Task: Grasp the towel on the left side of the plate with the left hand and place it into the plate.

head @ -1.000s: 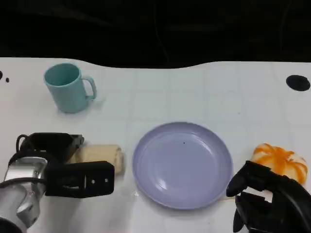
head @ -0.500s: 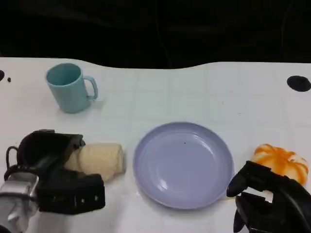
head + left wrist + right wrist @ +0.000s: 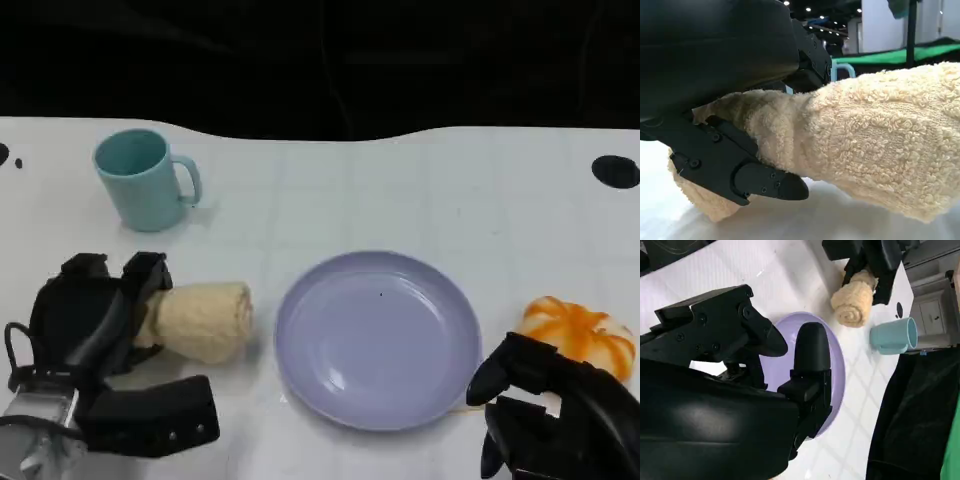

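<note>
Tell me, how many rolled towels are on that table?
1. The rolled towel lies left of the purple plate, one end gripped in the left hand. None shows elsewhere, though the table's near edge is out of frame.

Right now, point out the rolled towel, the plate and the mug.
towel (image 3: 205, 318), head view, middle of the roll
plate (image 3: 377, 340), head view, bare centre of the dish
mug (image 3: 142, 184), head view, outer wall of the cup
</note>
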`<state>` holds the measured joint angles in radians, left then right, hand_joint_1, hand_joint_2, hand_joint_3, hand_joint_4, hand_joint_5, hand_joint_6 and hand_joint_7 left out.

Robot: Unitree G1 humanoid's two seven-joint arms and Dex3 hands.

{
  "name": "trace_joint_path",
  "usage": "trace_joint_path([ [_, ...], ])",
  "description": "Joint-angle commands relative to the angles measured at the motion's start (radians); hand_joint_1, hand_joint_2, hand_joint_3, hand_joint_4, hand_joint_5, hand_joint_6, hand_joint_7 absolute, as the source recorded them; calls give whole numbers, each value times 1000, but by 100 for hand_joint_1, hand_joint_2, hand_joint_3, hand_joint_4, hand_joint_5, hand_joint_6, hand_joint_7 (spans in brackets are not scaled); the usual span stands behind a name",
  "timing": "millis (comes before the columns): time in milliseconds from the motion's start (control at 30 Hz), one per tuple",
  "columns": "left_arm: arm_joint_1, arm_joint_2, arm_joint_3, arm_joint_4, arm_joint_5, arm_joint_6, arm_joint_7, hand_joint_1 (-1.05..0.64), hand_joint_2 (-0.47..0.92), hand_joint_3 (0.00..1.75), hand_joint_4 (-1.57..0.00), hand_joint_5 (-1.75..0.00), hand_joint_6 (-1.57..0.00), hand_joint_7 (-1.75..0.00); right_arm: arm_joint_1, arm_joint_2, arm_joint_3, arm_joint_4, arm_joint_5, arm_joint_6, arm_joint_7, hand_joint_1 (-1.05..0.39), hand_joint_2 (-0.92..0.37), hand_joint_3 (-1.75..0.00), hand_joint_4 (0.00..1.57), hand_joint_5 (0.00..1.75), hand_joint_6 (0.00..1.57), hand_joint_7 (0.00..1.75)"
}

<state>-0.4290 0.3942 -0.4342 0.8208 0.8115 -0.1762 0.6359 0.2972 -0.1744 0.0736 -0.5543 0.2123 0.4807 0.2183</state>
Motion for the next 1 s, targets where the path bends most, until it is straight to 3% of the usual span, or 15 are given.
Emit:
trace_joint_path([
  [33, 27, -4, 62, -133, -73, 47, -81, -18, 74, 53, -84, -175, -60, -174, 1, -5, -10, 5, 4, -14, 4, -8, -69, -109, 66, 175, 50, 161],
  [133, 43, -7, 83, -233, -101, 59, -131, -17, 74, 61, -85, -175, -60, -175, 2, -4, -10, 1, 5, -7, 2, -7, -69, -108, 65, 175, 50, 160],
  [200, 46, -15, 91, -316, -111, 78, -177, -17, 65, 80, -88, -175, -61, -175, 2, -5, -9, 0, 2, -7, 1, -7, -70, -107, 65, 175, 50, 160],
  [467, 19, -75, 64, -520, -102, 148, -371, -21, 48, 111, -93, -175, -68, -175, 2, -6, -8, 5, 0, -12, 4, -5, -72, -105, 64, 175, 49, 161],
  [833, -62, -195, -16, -481, -63, 172, -457, -21, 44, 114, -94, -175, -69, -175, 8, -9, -18, 6, 6, -16, 12, -6, -73, -103, 63, 175, 48, 161],
  [1000, -102, -248, -53, -423, -56, 184, -475, -22, 49, 98, -92, -175, -67, -175, 12, -8, -23, 1, 9, -13, 15, -7, -73, -103, 63, 175, 48, 160],
])
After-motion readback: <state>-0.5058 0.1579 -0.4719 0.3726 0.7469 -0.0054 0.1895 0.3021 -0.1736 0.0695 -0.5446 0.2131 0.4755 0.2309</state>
